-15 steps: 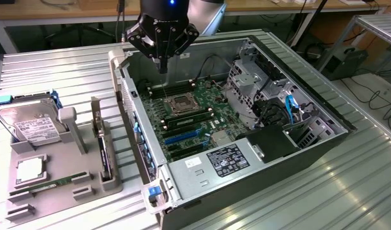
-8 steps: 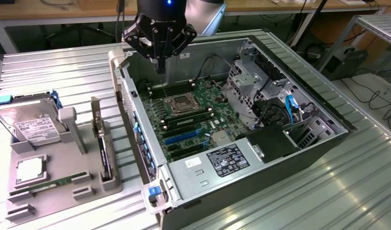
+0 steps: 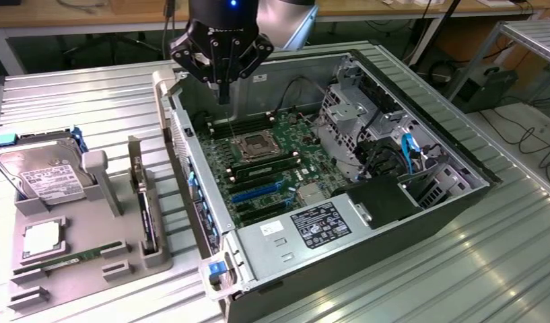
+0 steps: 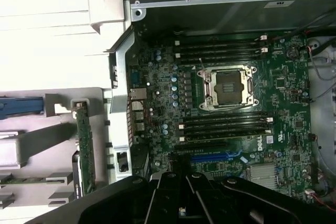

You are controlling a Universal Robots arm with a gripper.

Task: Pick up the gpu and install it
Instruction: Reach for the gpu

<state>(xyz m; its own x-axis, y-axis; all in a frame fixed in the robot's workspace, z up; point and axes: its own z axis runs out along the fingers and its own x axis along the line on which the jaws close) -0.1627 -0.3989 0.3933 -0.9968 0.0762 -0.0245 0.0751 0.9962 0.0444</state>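
The gpu (image 3: 149,219) stands on edge in a slot of the grey holder tray (image 3: 86,222) at the exterior view's left; in the wrist view the gpu (image 4: 84,145) shows as a thin green-edged card beside the case wall. My gripper (image 3: 223,94) hangs shut and holds nothing, above the far end of the open computer case (image 3: 419,101), over the motherboard (image 3: 270,165). In the wrist view the gripper (image 4: 181,182) points down at the board (image 4: 236,108) near the blue expansion slot (image 4: 210,157). The gpu lies well apart from the gripper, outside the case.
A silver hard drive (image 3: 46,175), a CPU (image 3: 41,239) and a green RAM stick (image 3: 68,259) also sit in the tray. Inside the case are the empty CPU socket (image 3: 256,145), drive cages (image 3: 355,121), blue cables (image 3: 408,151) and the power supply (image 3: 320,225).
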